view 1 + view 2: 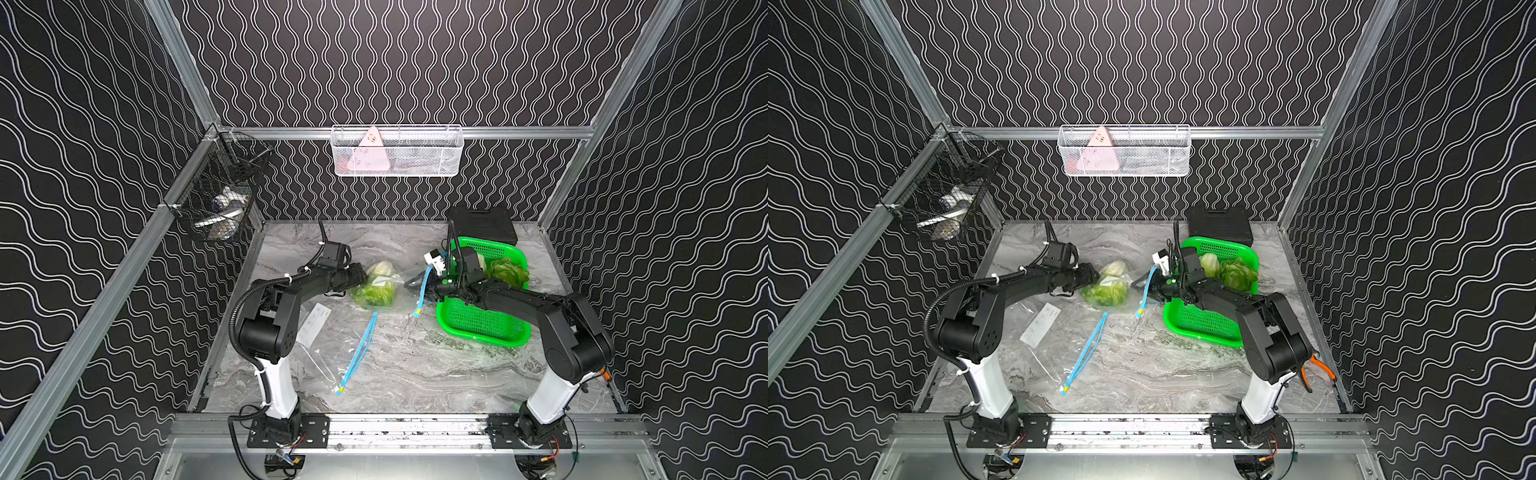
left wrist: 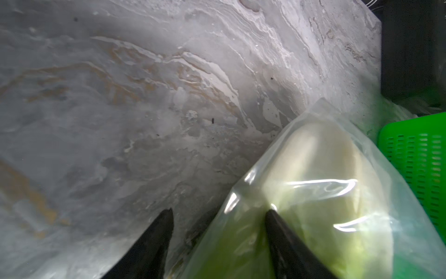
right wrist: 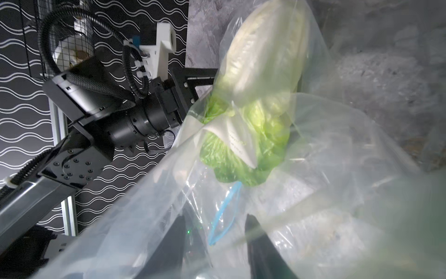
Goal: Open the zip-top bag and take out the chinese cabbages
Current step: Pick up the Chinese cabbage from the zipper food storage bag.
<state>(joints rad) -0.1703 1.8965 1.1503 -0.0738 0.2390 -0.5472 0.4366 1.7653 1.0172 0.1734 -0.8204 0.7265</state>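
One bagged cabbage (image 2: 321,183) lies against the left claw (image 2: 218,212)

Dim, blurred wrist views; plastic glare.

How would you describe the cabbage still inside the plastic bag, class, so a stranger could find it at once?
Start at the green basket on the marble table. Just beside it, between the two arms, lies a clear zip-top bag with a blue seal. The cabbage inside it shows through plastic, unlike the bare cabbages in the basket.
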